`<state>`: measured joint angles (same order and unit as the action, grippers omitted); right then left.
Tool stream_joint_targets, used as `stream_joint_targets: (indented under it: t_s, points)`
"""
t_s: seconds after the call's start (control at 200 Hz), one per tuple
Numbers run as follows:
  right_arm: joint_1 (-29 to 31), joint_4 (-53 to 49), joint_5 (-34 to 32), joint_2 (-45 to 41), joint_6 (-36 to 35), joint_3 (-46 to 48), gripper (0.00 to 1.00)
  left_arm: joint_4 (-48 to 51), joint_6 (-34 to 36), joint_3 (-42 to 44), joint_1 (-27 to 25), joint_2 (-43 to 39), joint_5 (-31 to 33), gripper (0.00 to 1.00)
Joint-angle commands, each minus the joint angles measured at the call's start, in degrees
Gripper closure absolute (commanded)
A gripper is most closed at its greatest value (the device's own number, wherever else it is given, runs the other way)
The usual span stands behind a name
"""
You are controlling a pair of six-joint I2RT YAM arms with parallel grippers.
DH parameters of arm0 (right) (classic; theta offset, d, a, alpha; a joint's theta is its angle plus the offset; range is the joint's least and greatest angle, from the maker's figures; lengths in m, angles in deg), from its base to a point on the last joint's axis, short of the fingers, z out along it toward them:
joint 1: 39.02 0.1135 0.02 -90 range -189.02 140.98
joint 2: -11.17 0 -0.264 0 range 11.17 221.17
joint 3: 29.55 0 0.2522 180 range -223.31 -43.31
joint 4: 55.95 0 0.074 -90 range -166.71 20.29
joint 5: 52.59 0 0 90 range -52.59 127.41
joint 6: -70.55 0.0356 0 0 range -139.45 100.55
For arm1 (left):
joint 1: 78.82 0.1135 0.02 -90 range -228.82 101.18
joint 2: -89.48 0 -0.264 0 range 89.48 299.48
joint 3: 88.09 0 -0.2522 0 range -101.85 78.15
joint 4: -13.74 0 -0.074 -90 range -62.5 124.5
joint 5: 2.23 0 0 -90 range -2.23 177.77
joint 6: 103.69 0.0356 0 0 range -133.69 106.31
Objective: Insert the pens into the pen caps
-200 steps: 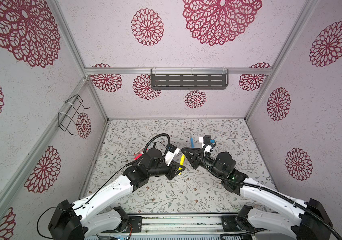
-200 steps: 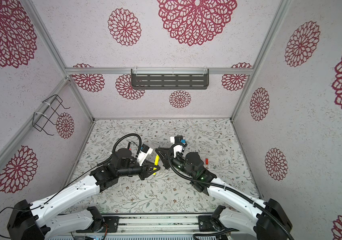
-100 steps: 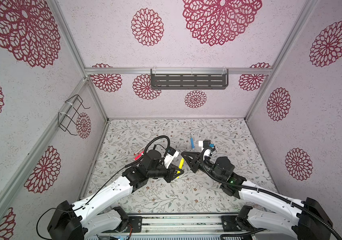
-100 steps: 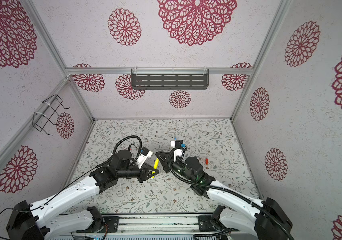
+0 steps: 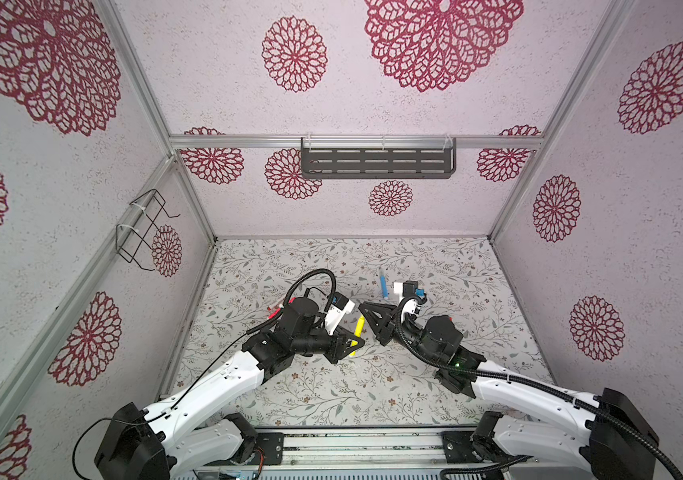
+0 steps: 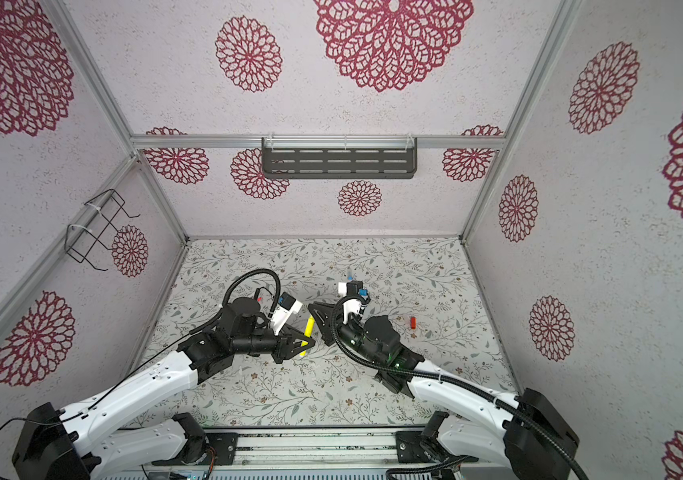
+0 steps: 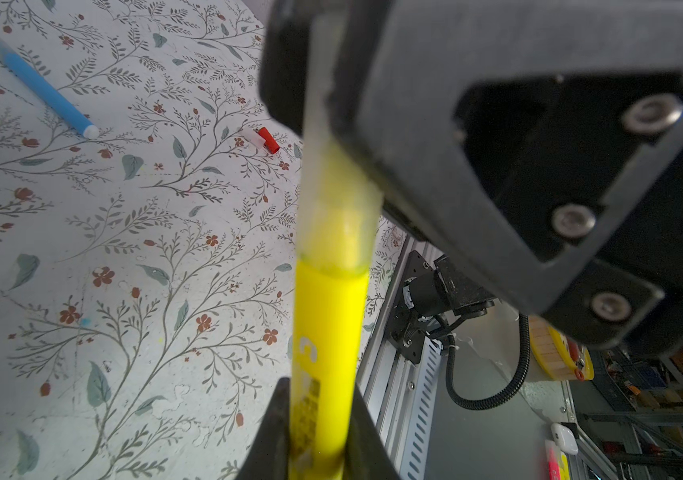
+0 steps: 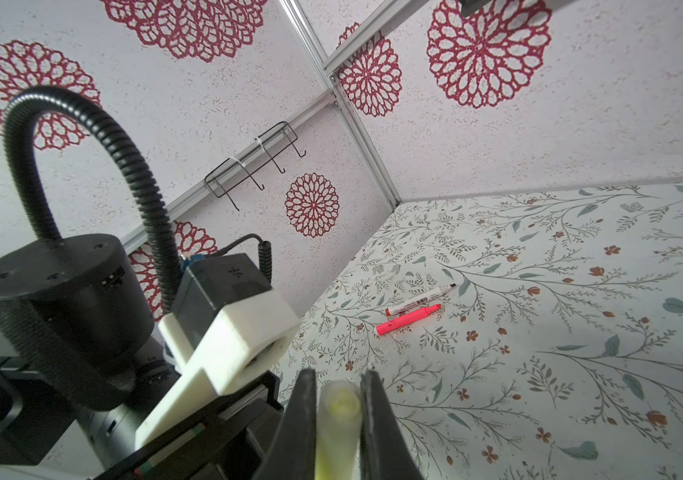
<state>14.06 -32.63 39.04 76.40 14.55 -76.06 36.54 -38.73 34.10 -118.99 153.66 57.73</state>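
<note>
Left gripper is clamped on the yellow pen, lower centre in both top views. Right gripper is clamped on the clear cap, which covers the pen tip. Blue pen lies just above, flat on the floral mat.
</note>
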Motion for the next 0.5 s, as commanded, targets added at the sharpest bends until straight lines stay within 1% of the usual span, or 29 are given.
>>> stream_joint_targets:
  t_s: [0.0,0.26,0.425,0.495]
  points:
    - [7.73,-26.11,17.75,4.16,-3.15,7.48,1.0,-28.72,-3.86,-9.62,7.11,-4.16,10.11,1.0]
    - [9.28,-25.28,17.99,4.81,-3.01,7.61,1.0,-28.81,-3.94,-10.76,8.17,-3.9,9.42,1.0]
    - [9.67,-23.94,19.73,4.6,-3.3,8.49,1.0,-30.2,-5.38,-11.31,9.87,-3.46,6.48,1.0]
    - [9.67,-23.49,21.47,4.45,-3.94,8.83,1.0,-30.8,-5.99,-11.49,10.5,-3.39,4.92,1.0]
